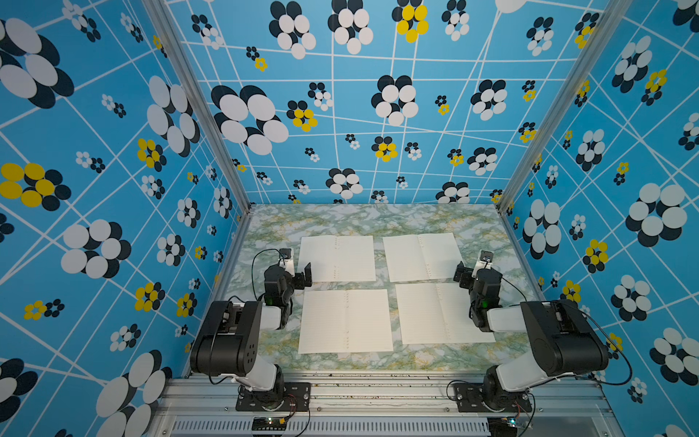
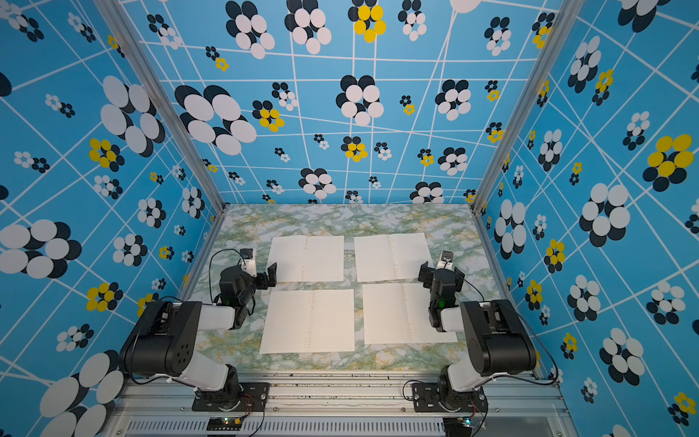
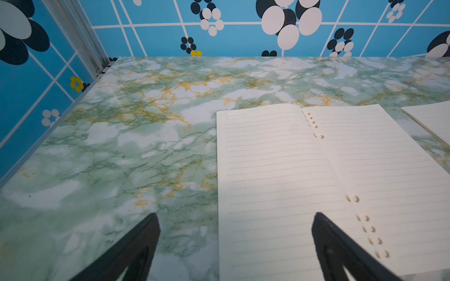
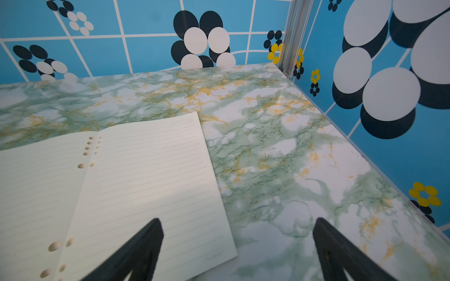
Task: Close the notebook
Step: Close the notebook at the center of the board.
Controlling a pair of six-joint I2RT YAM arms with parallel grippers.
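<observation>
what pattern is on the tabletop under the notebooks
Green-and-white marble tabletop with yellow veins, best seen in the left wrist view.

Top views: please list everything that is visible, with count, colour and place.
Notebooks: 4, cream lined pages, open flat, two rows of two: far left notebook, far right notebook, near left notebook, near right notebook.
Table: 1, green and white marble with yellow veins, under the notebooks.
Walls: 3, blue with flowers, around the table.
Arms: 2, black and white, near table edge: left arm, right arm.
Left gripper: 1, black, open, at far left notebook's outer edge.
Right gripper: 1, black, open, at far right notebook's outer edge.
</observation>
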